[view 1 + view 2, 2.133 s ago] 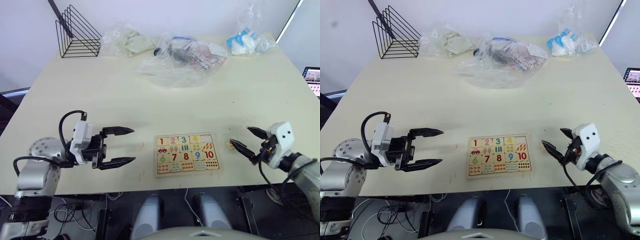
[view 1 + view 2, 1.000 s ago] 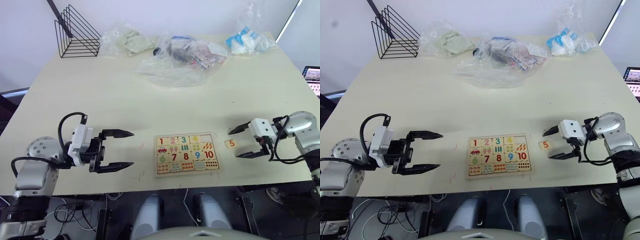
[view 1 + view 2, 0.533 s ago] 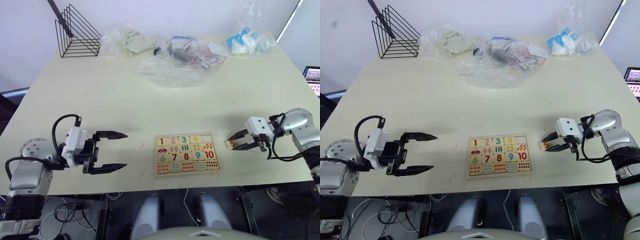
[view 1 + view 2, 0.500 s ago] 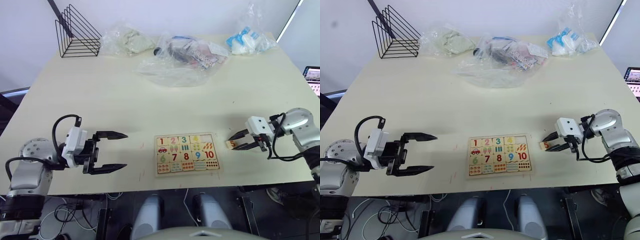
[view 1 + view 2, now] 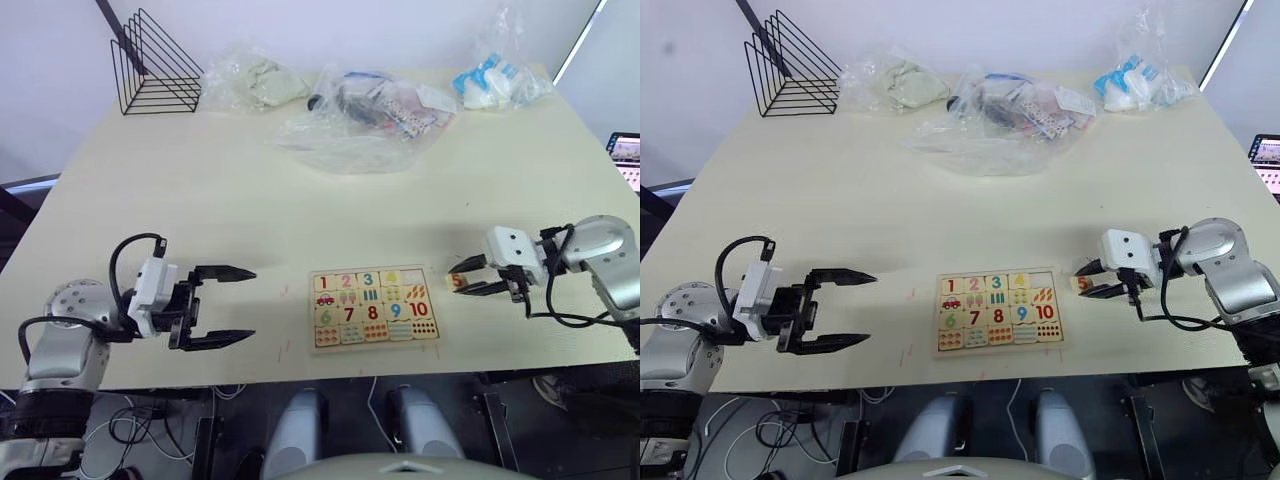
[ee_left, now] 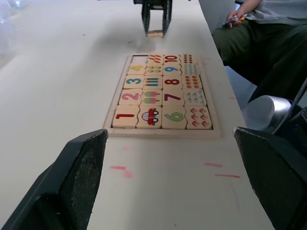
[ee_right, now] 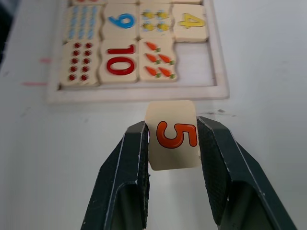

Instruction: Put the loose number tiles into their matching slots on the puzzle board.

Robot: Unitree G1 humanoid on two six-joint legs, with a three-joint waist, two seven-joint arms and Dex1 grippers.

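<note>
The puzzle board (image 5: 311, 310) lies near the table's front edge, with number tiles 1 to 4 seated in its far row. The slot (image 7: 194, 56) beside the 4 is empty. My right gripper (image 7: 172, 139) is shut on the loose number tile 5 (image 7: 173, 135), an orange digit on pale wood. It holds the tile just off the board's right end (image 5: 460, 281). In the left wrist view the same tile (image 6: 155, 33) hangs beyond the board's far end. My left gripper (image 5: 254, 304) stands open with nothing in it, left of the board.
Several clear plastic bags (image 5: 365, 115) lie across the back of the table. A black wire rack (image 5: 150, 65) stands at the back left. A seated person (image 6: 268, 28) is beside the table. Bare tabletop lies between my left gripper and the board.
My right gripper has shut on the 5 tile, just off the board's right end. The left arm has drifted slightly left, still open.
</note>
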